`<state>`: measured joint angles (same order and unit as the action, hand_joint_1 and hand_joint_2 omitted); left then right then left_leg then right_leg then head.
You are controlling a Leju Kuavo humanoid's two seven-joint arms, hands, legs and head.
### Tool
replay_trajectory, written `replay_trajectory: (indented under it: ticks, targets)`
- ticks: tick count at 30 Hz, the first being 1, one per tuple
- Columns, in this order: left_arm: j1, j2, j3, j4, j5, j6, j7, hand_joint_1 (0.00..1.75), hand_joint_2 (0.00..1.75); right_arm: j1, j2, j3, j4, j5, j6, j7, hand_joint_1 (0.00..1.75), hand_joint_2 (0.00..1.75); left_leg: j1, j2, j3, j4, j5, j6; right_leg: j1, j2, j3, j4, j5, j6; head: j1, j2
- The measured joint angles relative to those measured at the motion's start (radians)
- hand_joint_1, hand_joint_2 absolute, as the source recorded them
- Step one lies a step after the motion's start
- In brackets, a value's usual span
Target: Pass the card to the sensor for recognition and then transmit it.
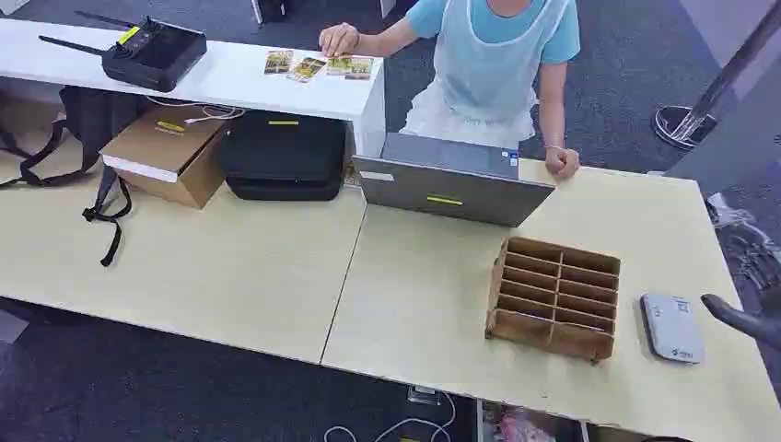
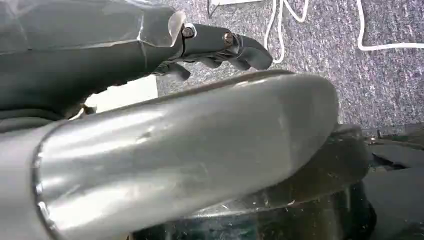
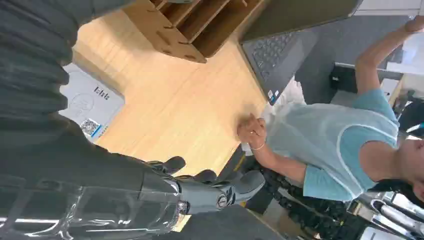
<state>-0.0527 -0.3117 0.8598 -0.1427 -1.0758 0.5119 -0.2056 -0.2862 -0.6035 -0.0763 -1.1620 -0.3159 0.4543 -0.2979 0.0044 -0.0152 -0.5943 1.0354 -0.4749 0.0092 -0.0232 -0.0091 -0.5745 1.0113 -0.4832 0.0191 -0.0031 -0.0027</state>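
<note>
Across the table (image 1: 230, 267), the cards (image 1: 318, 66) were kept under a person's hand (image 1: 338, 39), well apart from the empty, loosely curled right hand (image 3: 200, 187), so a missed handover was judged likely.

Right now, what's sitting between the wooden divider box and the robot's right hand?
In the head view, the grey sensor pad lies flat on the table between the wooden divider box and the right hand.

Right robot hand (image 3: 210, 187) empty, fingers loosely curled — left robot hand (image 2: 220, 47) hangs low, seemingly empty too.
</note>
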Motion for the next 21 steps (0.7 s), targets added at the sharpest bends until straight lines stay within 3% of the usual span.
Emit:
replay_trajectory:
  ticks: [6,9,14,16,21]
  targets:
    - [0.000,0.000,0.000,0.000,-0.002,0.000,0.000,0.00,0.00,-0.007,0.002,-0.004,-0.001,0.049,-0.017,-0.006,0.00,1.75,0.000,0.000,0.000,0.000,0.000,0.000,0.000,0.000,0.000,0.000,0.000,0.000,0.000,0.000]
    - [0.000,0.000,0.006,0.000,0.000,0.000,-0.003,0.00,0.00,-0.035,0.013,0.000,-0.007,0.207,-0.173,-0.015,0.00,1.75,0.000,0.001,0.000,0.000,0.000,0.000,0.000,0.001,0.000,0.000,0.000,0.000,0.000,0.000]
    - [0.000,0.000,0.014,0.000,0.001,0.000,-0.003,0.00,0.00,-0.066,0.035,0.010,-0.009,0.241,-0.212,-0.018,0.00,1.75,0.000,0.000,0.000,0.000,0.000,0.000,0.000,0.000,0.000,0.000,0.000,0.000,0.000,0.000]
    - [0.000,0.000,0.016,0.000,0.002,0.000,-0.004,0.00,0.00,-0.073,0.041,0.014,-0.010,0.305,-0.266,-0.032,0.00,1.75,0.000,0.000,-0.001,0.000,0.000,0.000,0.000,0.000,0.000,0.000,0.000,0.000,0.000,0.000]
    - [0.000,0.000,0.021,0.002,0.000,0.000,-0.003,0.00,0.00,-0.130,0.058,0.064,-0.048,0.584,-0.503,-0.033,0.00,1.75,0.000,0.002,-0.001,-0.001,0.000,0.000,0.000,0.002,0.000,0.001,0.000,0.000,0.000,0.000]
